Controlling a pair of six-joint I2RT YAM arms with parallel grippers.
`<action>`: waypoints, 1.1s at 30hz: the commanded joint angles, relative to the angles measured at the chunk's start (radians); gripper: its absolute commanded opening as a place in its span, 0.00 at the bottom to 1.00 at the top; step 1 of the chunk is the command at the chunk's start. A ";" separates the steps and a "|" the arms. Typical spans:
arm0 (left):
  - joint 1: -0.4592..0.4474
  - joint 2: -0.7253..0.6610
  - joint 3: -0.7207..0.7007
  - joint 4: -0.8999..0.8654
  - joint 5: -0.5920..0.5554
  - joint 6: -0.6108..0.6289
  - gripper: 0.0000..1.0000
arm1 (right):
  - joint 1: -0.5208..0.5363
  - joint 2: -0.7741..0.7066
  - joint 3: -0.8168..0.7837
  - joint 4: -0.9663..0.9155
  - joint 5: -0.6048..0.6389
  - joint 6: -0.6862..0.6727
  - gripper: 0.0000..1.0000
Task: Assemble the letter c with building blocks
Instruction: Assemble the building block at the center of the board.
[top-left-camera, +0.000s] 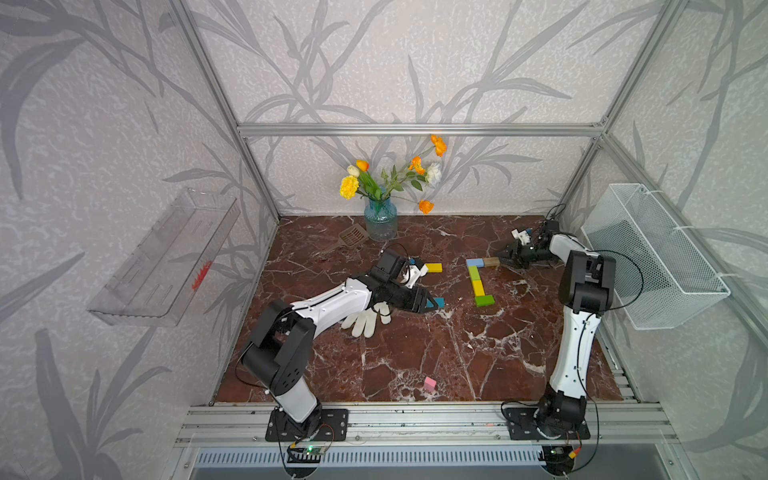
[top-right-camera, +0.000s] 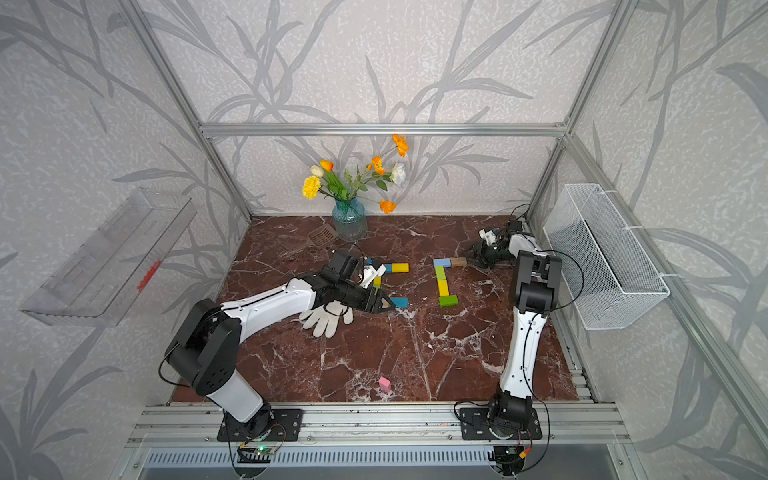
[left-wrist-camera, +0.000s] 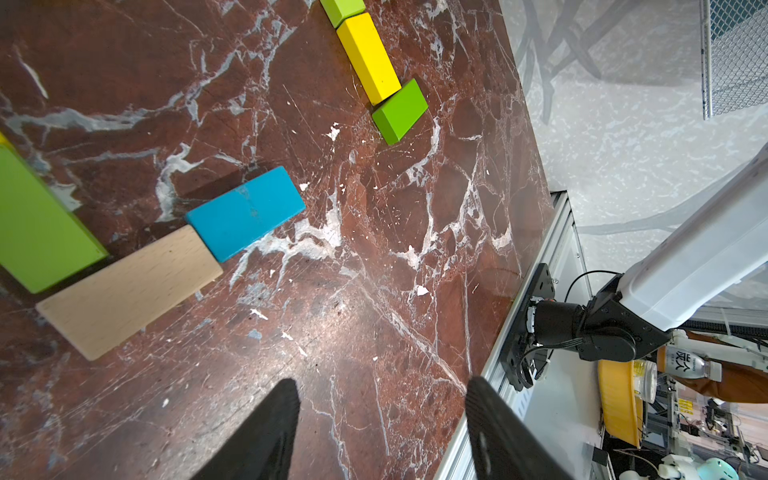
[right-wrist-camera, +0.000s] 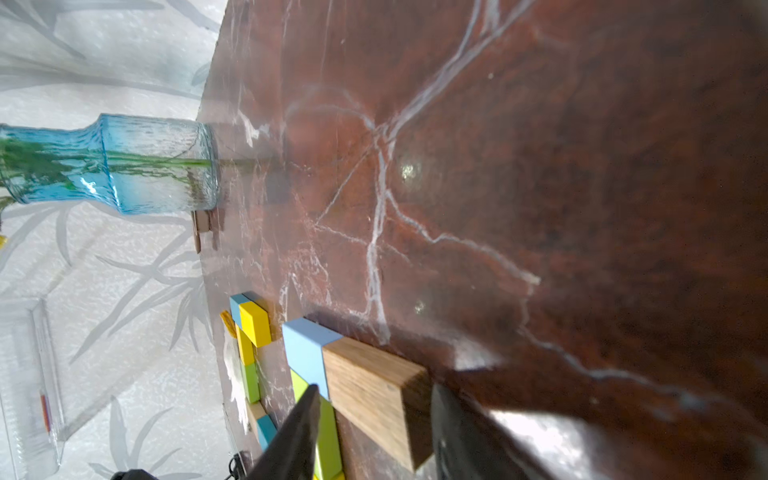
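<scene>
My two workhorses, seen from above: the left arm (top-left-camera: 336, 301) and right arm (top-left-camera: 575, 353) wear glossy white shells dotted with small screws, set between boxy matte-black joints. Thin black cables loop from link to link. Each arm rises from a black base plate (top-left-camera: 332, 424) studded with bolts, with a small circuit board (top-left-camera: 309, 449) glowing green below the left one. A white camera mount (top-left-camera: 415, 274) tops the wrist. My left gripper (left-wrist-camera: 382, 382) ends in black, tapered, finely textured fingers (left-wrist-camera: 266, 436).

Red-brown marble veined with white patterns the worktop (top-left-camera: 415, 353), against a light-blue block (top-left-camera: 475, 262), a plain-wood block (top-left-camera: 491, 262), a lime-green block (top-left-camera: 473, 273), a yellow block (top-left-camera: 478, 286), a darker green block (top-left-camera: 484, 300), a pink block (top-left-camera: 430, 384) and a white glove (top-left-camera: 365, 321).
</scene>
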 joint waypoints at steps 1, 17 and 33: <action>0.004 -0.020 0.014 -0.003 0.004 0.000 0.65 | 0.004 -0.059 -0.041 0.014 0.112 -0.004 0.52; -0.001 -0.159 0.001 -0.242 -0.265 -0.062 0.63 | 0.018 -0.386 -0.334 -0.023 0.345 0.025 0.57; -0.210 -0.320 -0.004 -0.521 -0.496 -0.123 0.65 | 0.168 -0.813 -0.626 -0.213 0.487 -0.002 0.65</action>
